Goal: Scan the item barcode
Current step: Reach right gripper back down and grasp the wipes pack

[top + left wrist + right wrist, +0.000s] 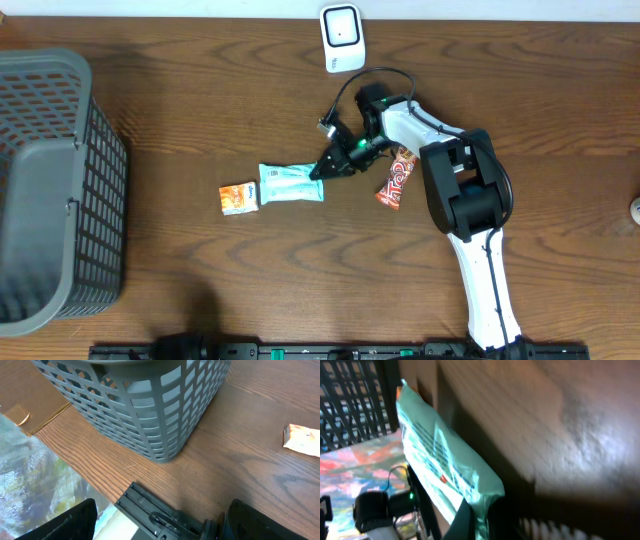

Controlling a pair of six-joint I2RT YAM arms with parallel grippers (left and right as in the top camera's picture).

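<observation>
Early stage: right gripper [322,170] clamped on the right end of teal packet [290,184] lying mid-tabletop [200,290], lift and pass at white scanner [342,38] still to do; left gripper [160,520] apart, holding nothing.

Right arm [478,250] comes up from near edge, elbow bent, forearm swung left. Wrist [378,103] tips downward. Right gripper [326,168] sits low, jaws clamped tight on end of teal packet [288,184]. Left gripper [162,510] hangs high, fingers [262,520] spread wide, holding zilch.
</observation>
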